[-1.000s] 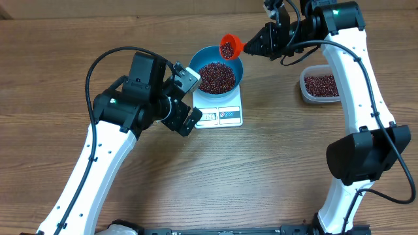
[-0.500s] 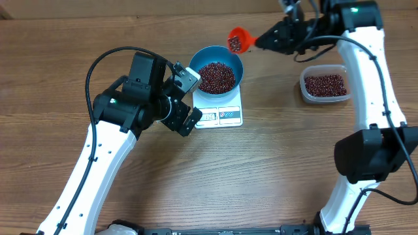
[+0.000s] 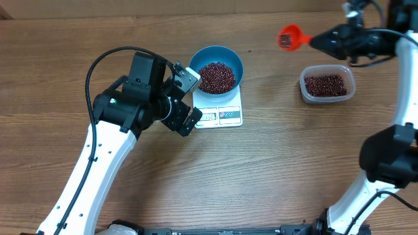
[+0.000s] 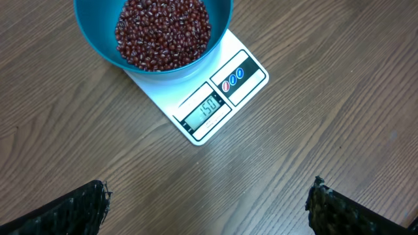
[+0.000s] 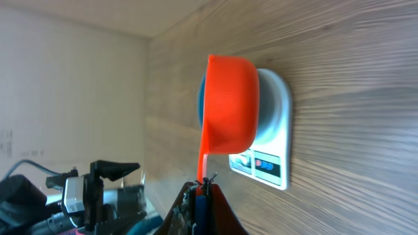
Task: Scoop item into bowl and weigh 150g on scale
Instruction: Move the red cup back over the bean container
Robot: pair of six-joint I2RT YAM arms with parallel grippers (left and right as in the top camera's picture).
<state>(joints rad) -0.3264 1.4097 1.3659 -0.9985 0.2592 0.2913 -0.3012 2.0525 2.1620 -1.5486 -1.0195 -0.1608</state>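
Note:
The blue bowl stands on the white scale, holding a heap of dark red beans. In the left wrist view the bowl and beans are at the top, and the scale has a lit display. My left gripper hovers open just left of the scale, nothing between its fingers. My right gripper is shut on the handle of a red scoop with a few beans in it, held in the air between the bowl and the tub. The scoop is in the middle of the right wrist view.
A clear plastic tub with more beans stands at the right, just below the right gripper. The table's back edge and a wall run close behind the bowl. Bare wood lies in front of the scale.
The right arm has carried the scoop from above the bowl's rim to the right, towards the tub. The left arm, bowl and scale have not moved.

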